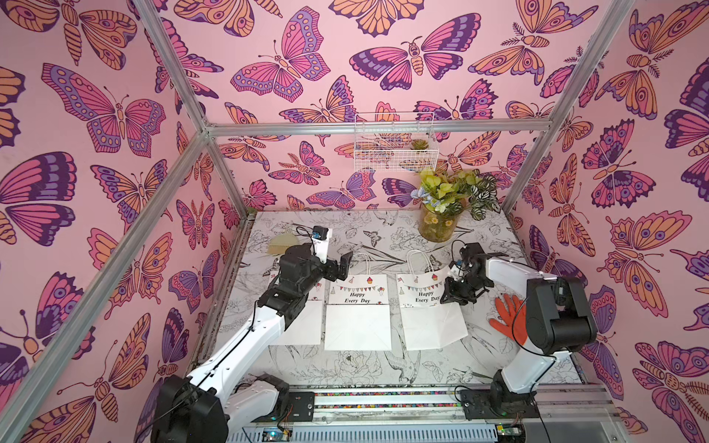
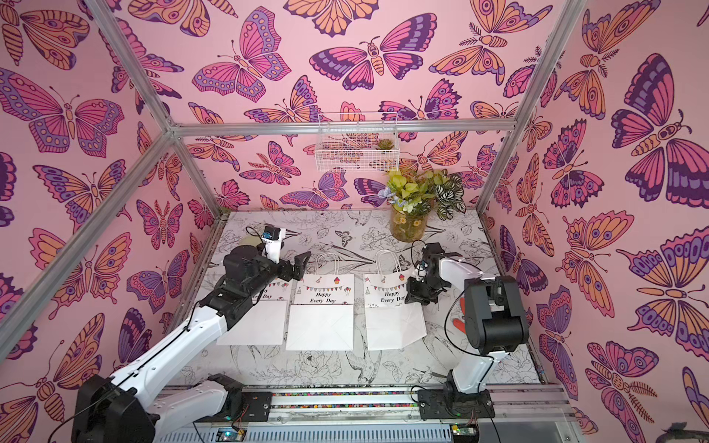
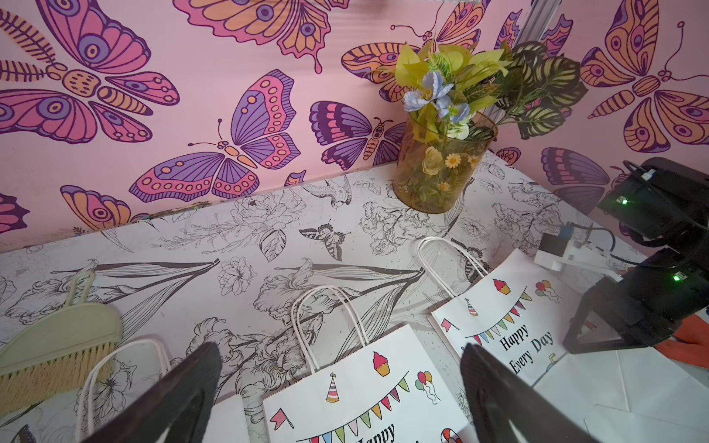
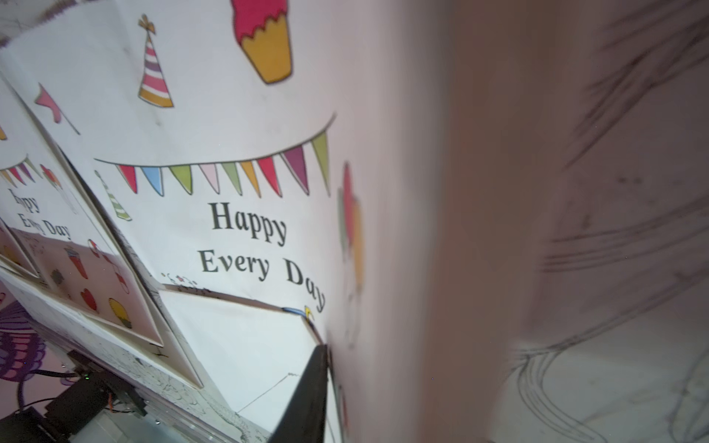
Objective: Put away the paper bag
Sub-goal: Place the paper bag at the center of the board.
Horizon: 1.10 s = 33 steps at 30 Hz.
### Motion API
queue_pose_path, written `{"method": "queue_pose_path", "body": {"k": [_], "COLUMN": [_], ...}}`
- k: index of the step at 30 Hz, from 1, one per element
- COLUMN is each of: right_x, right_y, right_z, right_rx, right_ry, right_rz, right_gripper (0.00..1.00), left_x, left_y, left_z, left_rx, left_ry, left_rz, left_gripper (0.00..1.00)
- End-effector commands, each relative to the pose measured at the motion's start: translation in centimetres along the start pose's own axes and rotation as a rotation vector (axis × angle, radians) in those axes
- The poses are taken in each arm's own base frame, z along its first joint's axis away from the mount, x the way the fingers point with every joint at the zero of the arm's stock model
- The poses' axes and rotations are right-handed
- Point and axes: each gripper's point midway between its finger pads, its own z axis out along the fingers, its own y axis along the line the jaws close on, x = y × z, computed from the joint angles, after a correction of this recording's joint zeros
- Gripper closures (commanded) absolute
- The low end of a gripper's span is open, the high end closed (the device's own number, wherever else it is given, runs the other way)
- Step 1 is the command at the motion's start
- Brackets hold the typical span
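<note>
Three white paper bags printed "Happy Every Day" lie flat in a row on the table. The right bag [image 1: 429, 318] [image 4: 238, 191] has my right gripper [image 1: 453, 297] at its right edge. In the right wrist view one dark finger [image 4: 309, 387] lies against a raised fold of that bag, and the paper hides the other finger. The middle bag [image 1: 356, 318] [image 3: 364, 395] lies untouched. My left arm partly covers the left bag [image 1: 307, 326]. My left gripper [image 1: 342, 268] [image 3: 341, 349] hangs open above the tops of the left and middle bags, holding nothing.
A white wire basket [image 1: 395, 147] hangs on the back wall with a small succulent in it. A glass vase of flowers [image 1: 437, 226] stands at the back right. An orange glove [image 1: 506, 318] lies by the right arm. A pale green brush [image 3: 57, 345] lies at the back left.
</note>
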Motion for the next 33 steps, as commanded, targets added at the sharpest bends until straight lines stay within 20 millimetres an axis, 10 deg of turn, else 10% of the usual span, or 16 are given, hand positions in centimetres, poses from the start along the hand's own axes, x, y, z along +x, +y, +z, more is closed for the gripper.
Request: {"method": "queue_pose_path", "body": {"k": [1,33], "right_x": [-0.2,-2.2], "right_y": [-0.9,-3.8], "right_z": [0.1,-0.2], "right_rx": [0.049,0.185], "right_ry": [-0.002,-0.053], "right_rz": [0.004,-0.009], "right_gripper": [0.69,0.19], "left_x": [-0.4,-0.2], "left_y": [-0.1,0.3], "left_z": [0.2,-0.1], "left_rx": [0.015,-0.012], "left_ry": [-0.015,-0.008], "left_rz": [0.005,0.021], "left_gripper": [0.0,0.0]}}
